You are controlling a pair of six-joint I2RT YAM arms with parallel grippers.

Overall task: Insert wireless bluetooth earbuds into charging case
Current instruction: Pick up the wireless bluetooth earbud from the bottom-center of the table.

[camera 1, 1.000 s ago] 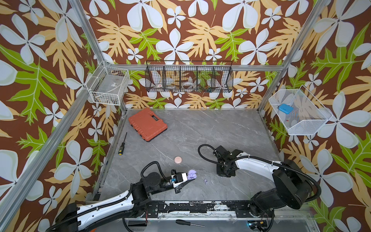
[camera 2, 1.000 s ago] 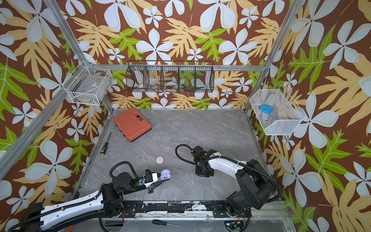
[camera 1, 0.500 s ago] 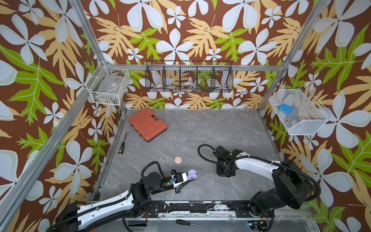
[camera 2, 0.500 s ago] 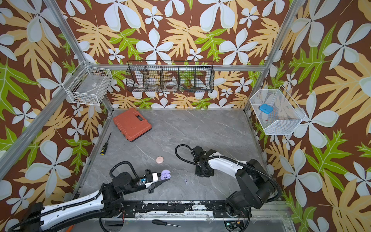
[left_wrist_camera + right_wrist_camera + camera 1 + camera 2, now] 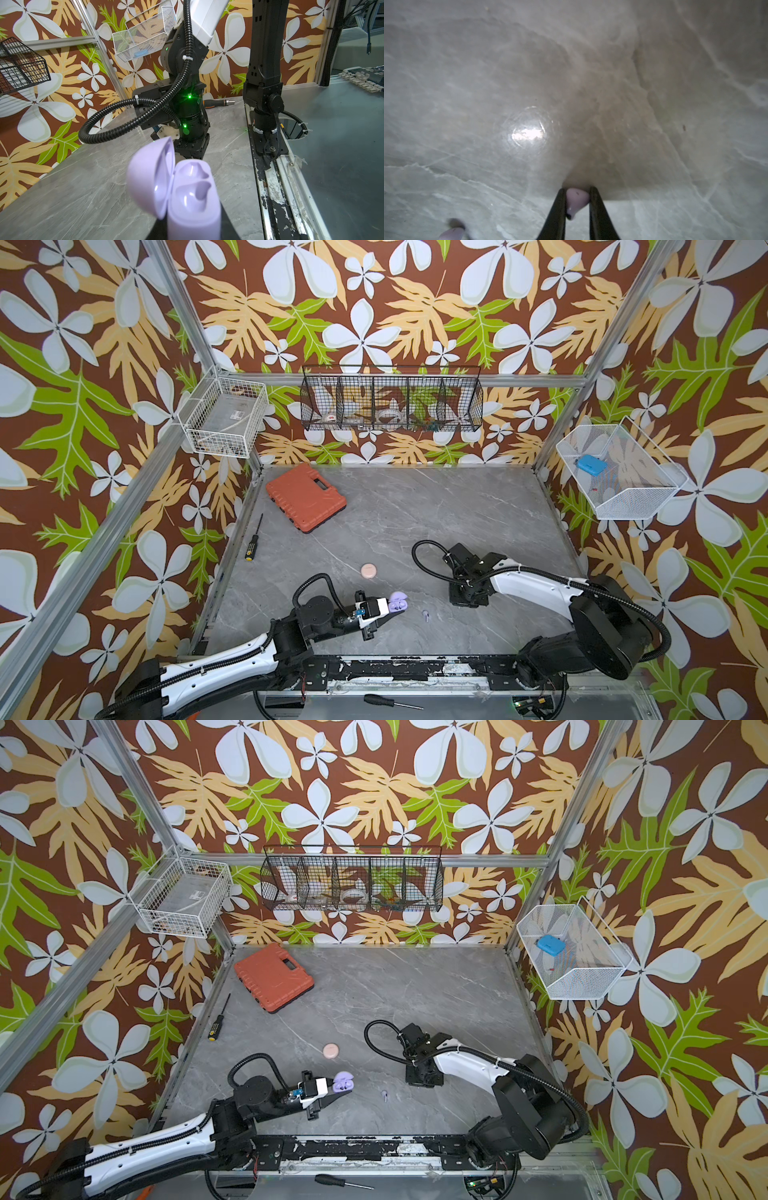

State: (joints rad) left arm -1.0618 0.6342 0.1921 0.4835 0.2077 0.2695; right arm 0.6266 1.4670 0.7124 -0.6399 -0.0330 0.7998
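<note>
Right wrist view: the right gripper (image 5: 576,190) points straight down with its tips at the table (image 5: 529,72). Its jaws are drawn narrow and pinch an earbud (image 5: 576,200) between them. Both black fingers (image 5: 596,205) touch the lavender shell, and the stem slants back along one finger towards the wrist. A second earbud (image 5: 452,231), also lavender and blurred, lies on the table off to one side of those fingers, apart from them.

In both top views the pinched earbud is hidden under the right gripper (image 5: 466,600) (image 5: 423,1078). The second earbud (image 5: 425,615) (image 5: 384,1095) lies flat between the two grippers, touching neither.

The left gripper (image 5: 390,611) (image 5: 338,1092) is clamped tight on the base of the lavender case (image 5: 397,600) (image 5: 344,1082), which sits at its fingertips. In the left wrist view the case (image 5: 193,207) fills the near foreground. Its lid is swung back and upright, and two moulded wells face back towards the camera. The case is held clear of the table.

A pink case (image 5: 368,571) (image 5: 331,1051) lies shut on the table beyond the left gripper's tips, well apart from both grippers.
</note>
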